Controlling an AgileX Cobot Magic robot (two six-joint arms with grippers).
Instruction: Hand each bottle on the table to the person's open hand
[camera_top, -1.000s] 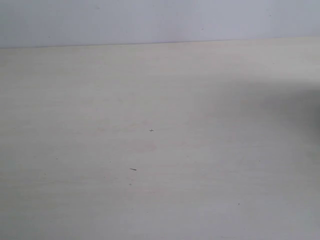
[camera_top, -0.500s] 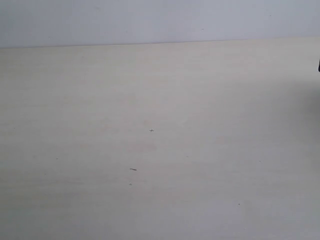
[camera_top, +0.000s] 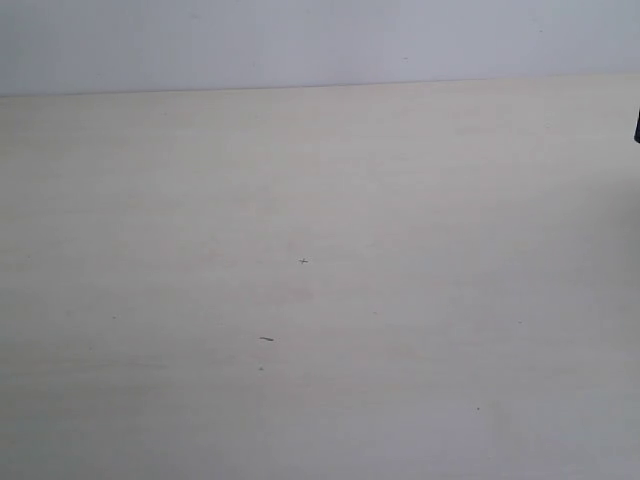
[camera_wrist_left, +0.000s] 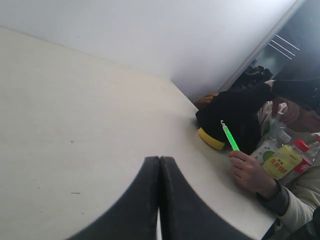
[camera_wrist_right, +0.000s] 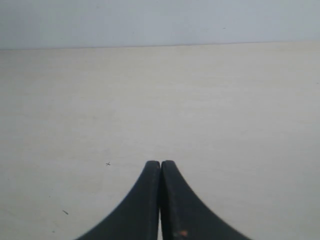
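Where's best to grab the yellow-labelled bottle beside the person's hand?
Probably the labelled body of the yellow-labelled bottle, from above: it lies tilted past the table edge, with the person's hand and another bottle crowding its sides.

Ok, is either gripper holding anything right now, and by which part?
Nothing is held. The left gripper and the right gripper are both shut, their fingers pressed together with nothing between them.

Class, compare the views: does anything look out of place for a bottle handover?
Yes. The bottles sit beside the person, seemingly past the edge of the table, not on it. The hand grips a green stick rather than lying open.
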